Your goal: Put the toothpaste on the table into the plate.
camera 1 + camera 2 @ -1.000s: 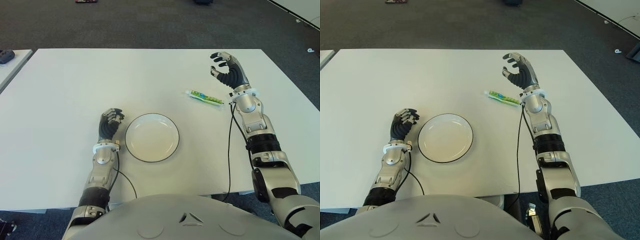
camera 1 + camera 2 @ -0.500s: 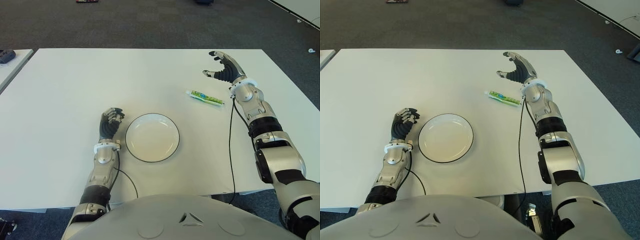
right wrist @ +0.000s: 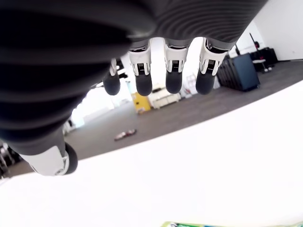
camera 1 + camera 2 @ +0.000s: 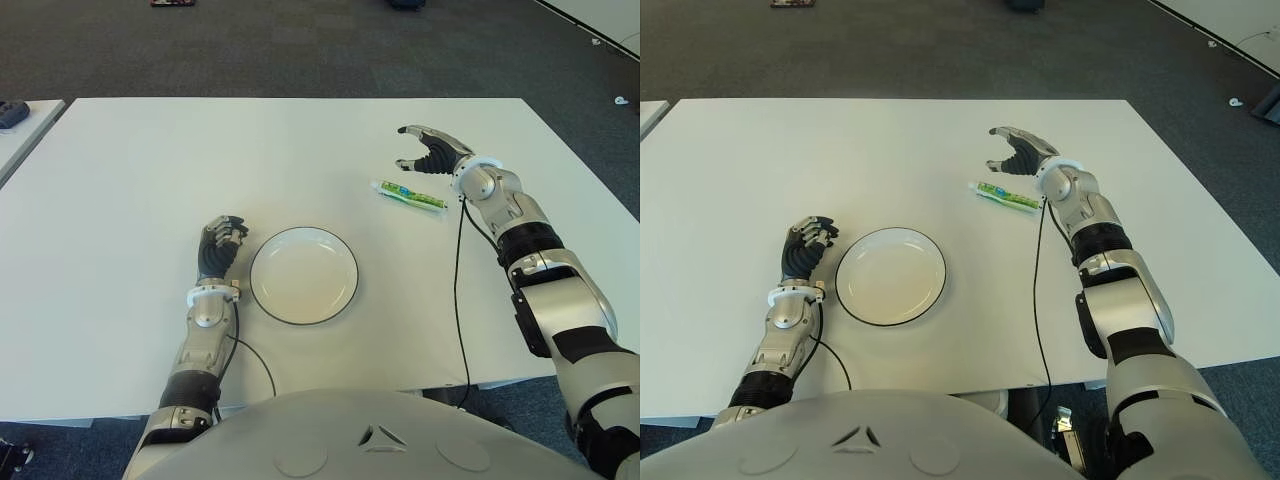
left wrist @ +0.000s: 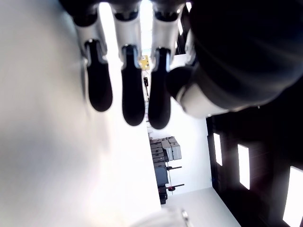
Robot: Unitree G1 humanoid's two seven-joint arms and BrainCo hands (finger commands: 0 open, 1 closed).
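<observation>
a small green and white toothpaste tube (image 4: 409, 194) lies flat on the white tabletop (image 4: 150, 170), in the right half and nearer the far edge than the near one, its length running slantwise toward the right edge. the right hand (image 4: 430, 152) hovers just beyond the tube on its far side, palm turned down, its dark fingers (image 3: 173, 75) spread and loosely bent with nothing between them; it does not touch the tube. the right wrist view confirms this: four fingertips and the thumb hang apart over bare white surface, and only a sliver of the tube's green print shows at the picture's edge (the eye views show the whole tube instead).

a round white plate with a thin dark rim (image 4: 304, 274) sits empty near the middle of the tabletop, closer to the near edge, well apart from the tube. the left hand (image 4: 219, 248) shows just beside the plate on its left, fingers curled in and holding nothing. its wrist view shows three bent fingertips (image 5: 133, 101) close over the white surface, whereas whether they touch it cannot be told from either view.

a second white table's corner (image 4: 25, 125) shows past the left edge.
</observation>
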